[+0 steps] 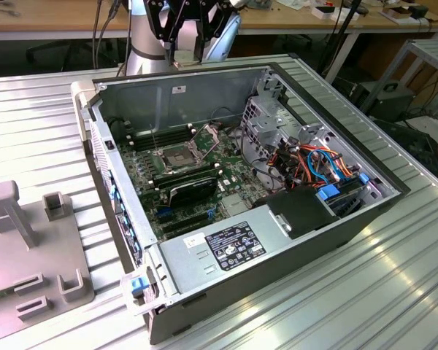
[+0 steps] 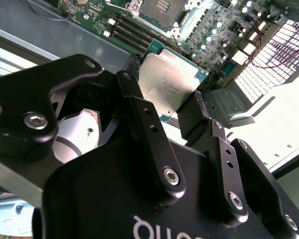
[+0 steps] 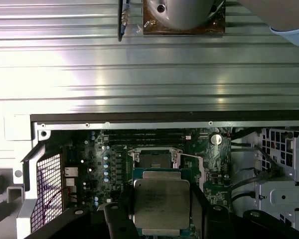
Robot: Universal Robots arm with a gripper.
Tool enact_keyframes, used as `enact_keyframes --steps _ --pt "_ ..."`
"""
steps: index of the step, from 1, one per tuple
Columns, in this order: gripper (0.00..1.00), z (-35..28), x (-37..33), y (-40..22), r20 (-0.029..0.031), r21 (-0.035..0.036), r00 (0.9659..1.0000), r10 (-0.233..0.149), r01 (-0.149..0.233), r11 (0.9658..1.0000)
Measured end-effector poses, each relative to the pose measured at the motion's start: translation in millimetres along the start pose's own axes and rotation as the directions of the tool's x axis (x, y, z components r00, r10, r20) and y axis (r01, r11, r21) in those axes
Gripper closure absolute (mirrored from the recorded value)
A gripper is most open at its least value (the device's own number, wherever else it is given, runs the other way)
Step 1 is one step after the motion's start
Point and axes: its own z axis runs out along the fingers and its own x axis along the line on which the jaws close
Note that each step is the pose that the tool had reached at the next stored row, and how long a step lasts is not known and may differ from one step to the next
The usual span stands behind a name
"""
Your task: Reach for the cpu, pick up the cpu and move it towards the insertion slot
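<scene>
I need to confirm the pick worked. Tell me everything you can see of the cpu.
The cpu is a flat square chip with a dull silver metal lid on a green board edge. It is off the surface, held between the two black fingers of the gripper, which press on opposite edges. In both wrist views its lidded face is toward the camera. It hangs above the open computer case, over the motherboard, close to the insertion slot, whose frame is open and empty. Nothing else touches it.
</scene>
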Motion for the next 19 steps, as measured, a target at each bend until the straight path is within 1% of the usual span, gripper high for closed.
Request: enact_keyframes --steps 4,6,8,10,17,19 --pt "0.45 0.0 0.0 0.3 -0.0001 0.0 1.0 0.0 0.0 1.0" --pt "0.45 0.2 0.0 2.9 0.0001 -0.0002 1.0 0.0 0.0 1.0" --pt "0.45 0.2 0.0 3.1 0.0 0.0 1.0 0.0 0.0 1.0" --pt "0.45 0.5 0.1 4.7 0.0 0.0 1.0 0.0 0.0 1.0" --pt "0.45 0.8 0.1 5.7 0.0 0.0 1.0 0.0 0.0 1.0" --pt "0.45 1.1 0.1 6.9 0.0 0.0 1.0 0.0 0.0 1.0"
